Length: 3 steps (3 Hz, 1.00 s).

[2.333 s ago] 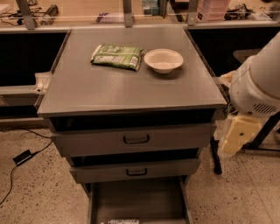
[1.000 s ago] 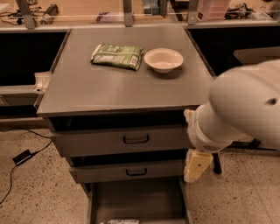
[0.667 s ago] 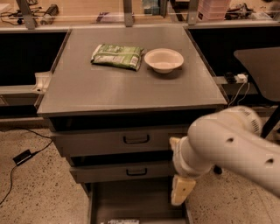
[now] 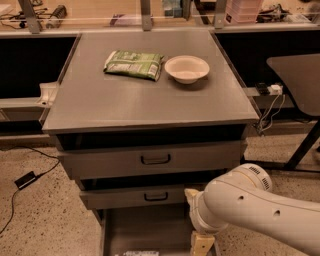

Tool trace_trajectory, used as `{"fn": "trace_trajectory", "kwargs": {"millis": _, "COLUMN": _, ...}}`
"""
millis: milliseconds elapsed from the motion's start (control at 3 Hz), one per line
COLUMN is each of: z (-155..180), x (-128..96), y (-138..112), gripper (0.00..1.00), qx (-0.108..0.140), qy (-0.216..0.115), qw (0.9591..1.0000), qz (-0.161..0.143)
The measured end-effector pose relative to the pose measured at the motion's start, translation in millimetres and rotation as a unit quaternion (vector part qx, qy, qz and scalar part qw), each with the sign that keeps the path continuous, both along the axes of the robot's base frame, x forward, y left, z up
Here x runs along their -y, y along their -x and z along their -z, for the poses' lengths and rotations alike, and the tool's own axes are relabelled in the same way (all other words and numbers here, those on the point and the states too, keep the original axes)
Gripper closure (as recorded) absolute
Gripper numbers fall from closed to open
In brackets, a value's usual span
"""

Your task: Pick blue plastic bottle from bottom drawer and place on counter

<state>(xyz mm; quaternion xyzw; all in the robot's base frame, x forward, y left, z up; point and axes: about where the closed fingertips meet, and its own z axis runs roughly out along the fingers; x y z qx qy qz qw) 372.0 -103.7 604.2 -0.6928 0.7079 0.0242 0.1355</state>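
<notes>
The grey metal counter [image 4: 150, 100] tops a cabinet with two shallower drawers below it. The bottom drawer [image 4: 145, 227] is pulled open at the bottom of the view. A sliver of the blue plastic bottle [image 4: 141, 253] with its whitish label lies on the drawer floor at the frame's lower edge. My white arm [image 4: 250, 207] reaches in from the lower right. My cream gripper [image 4: 202, 245] points down at the drawer's right side, right of the bottle and apart from it.
A green-and-white snack packet [image 4: 134, 64] and a white bowl [image 4: 187, 68] sit on the counter's far half. A wooden workbench with clutter [image 4: 100, 15] runs behind. A black adapter and cable [image 4: 25, 179] lie on the floor at left. A table leg [image 4: 302, 147] stands at right.
My arm has swung from the cabinet's right side leftward and down, bringing the gripper from beside the upper drawers to the open bottom drawer. Nothing on the counter moved.
</notes>
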Motion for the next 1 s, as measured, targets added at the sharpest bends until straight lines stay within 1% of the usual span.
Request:
{"fn": "trace_trajectory", "kwargs": {"millis": 333, "z": 15.0, "x": -13.2, "y": -1.5, "gripper": 0.0, "qx": -0.004, "qy": -0.024, "qw": 0.9993, "qz": -0.028}}
{"fn": "trace_trajectory", "kwargs": {"millis": 667, "z": 70.6, "x": -51.6, "y": 10.1, "gripper": 0.0, "qx": -0.011, "qy": -0.084, "qw": 0.9926, "qz": -0.087}}
{"fn": "trace_trajectory", "kwargs": {"millis": 1000, "z": 142.9, "x": -85.5, "y": 15.2, "gripper": 0.0, "qx": -0.002, "qy": -0.162, "qw": 0.9818, "qz": -0.099}}
